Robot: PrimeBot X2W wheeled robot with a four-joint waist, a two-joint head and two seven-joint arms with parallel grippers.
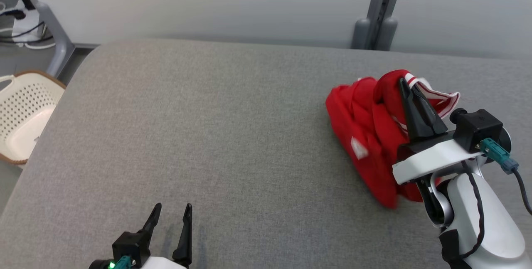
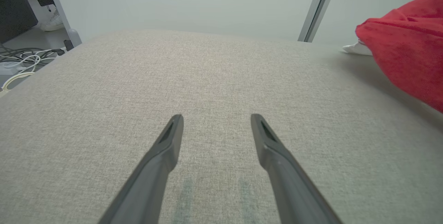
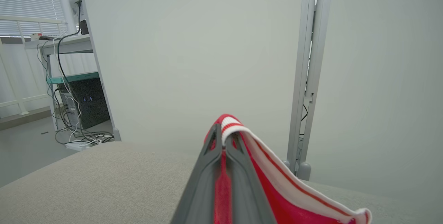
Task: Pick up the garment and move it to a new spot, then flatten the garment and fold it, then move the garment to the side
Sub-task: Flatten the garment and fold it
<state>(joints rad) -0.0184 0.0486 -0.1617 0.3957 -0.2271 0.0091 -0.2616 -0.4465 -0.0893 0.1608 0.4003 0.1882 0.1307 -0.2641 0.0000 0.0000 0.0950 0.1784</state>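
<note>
Head view: right claw (image 1: 405, 84) pinching garment (image 1: 361, 115).

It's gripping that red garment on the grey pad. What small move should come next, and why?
Probably lift the right end effector, carrying the red garment toward the bare middle of the grey pad: it is shut on the striped trim, and the cloth sits bunched far to the right.

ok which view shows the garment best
The head view: nearly the whole bunched red garment is in frame, right gripper shut on its striped edge. The right wrist view catches the pinched trim up close; the left wrist view, one red side.
</note>
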